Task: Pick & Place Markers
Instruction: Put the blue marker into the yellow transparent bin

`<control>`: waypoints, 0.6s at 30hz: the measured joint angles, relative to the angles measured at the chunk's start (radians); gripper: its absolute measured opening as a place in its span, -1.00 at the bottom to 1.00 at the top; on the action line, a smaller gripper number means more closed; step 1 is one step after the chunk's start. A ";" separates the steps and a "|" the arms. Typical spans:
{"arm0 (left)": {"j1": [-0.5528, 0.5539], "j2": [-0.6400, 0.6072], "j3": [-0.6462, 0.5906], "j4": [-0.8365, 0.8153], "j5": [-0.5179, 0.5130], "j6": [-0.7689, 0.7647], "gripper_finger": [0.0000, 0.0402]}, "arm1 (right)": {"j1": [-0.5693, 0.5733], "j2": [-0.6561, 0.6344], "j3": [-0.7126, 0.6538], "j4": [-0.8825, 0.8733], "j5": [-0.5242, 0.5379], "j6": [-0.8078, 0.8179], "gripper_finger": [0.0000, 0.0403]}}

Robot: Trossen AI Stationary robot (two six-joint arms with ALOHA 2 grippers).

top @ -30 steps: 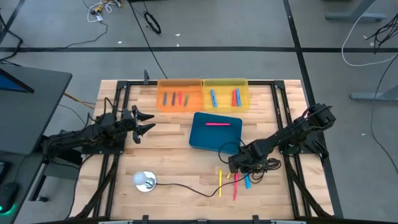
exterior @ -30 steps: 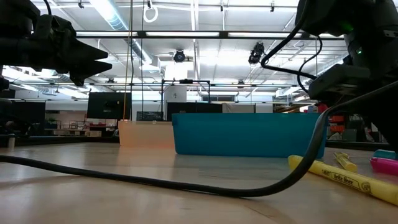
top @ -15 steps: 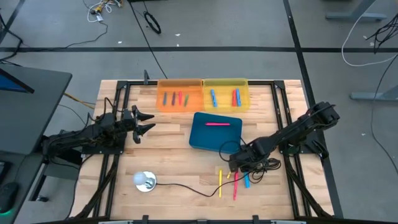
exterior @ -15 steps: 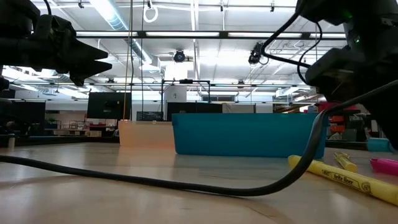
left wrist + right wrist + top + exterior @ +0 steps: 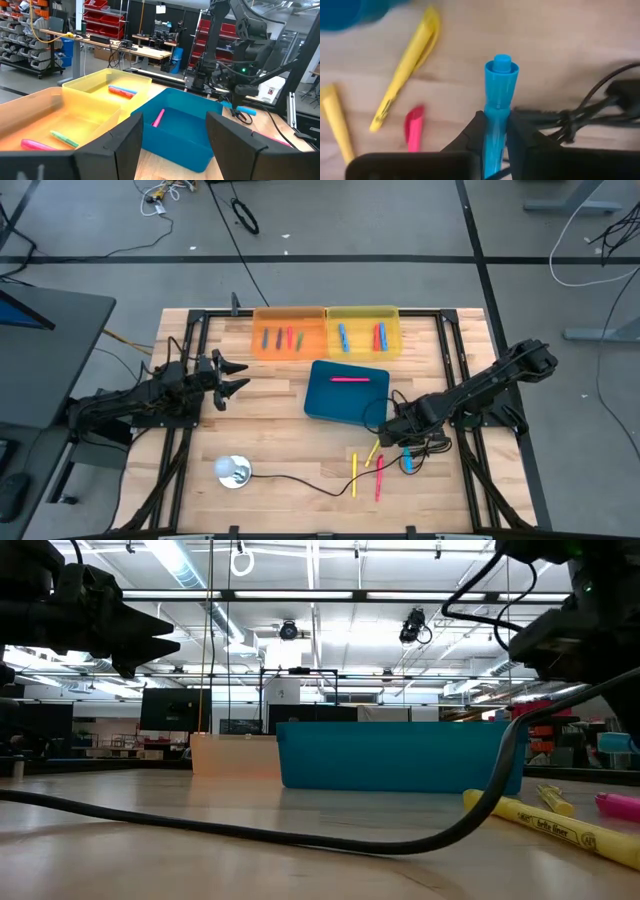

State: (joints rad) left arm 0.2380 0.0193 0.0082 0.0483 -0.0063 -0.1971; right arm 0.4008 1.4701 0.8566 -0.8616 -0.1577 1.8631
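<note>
Gripping a blue marker [image 5: 498,107] in the right gripper [image 5: 496,131], jaws pinched on its barrel, above loose markers [image 5: 377,477] near the blue bin [image 5: 335,408]. Waiting spread apart, empty: left gripper [image 5: 237,378], left of the bins.

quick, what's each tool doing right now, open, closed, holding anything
Left tool: open, holding nothing, raised left of the blue bin.
Right tool: closed on a blue marker.

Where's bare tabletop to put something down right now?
Free: the wood between the left hand and the blue bin, above the black cable. Crowded: below the blue bin, where loose markers lie beneath the right hand, shut on a blue marker.
</note>
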 joint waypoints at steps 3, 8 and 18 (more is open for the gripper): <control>0.000 0.000 0.000 0.000 0.000 0.000 0.11 | -0.001 0.000 0.000 -0.013 0.054 0.001 -0.80; 0.000 0.000 0.000 0.000 0.000 0.000 0.11 | -0.018 0.000 0.000 -0.006 0.121 0.024 -0.80; 0.000 0.000 0.000 0.000 0.000 0.000 0.11 | -0.062 -0.011 0.000 -0.054 0.215 0.025 -0.80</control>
State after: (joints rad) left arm 0.2381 0.0193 0.0082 0.0483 -0.0063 -0.1973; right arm 0.3385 1.4592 0.8566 -0.9151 0.0571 1.8881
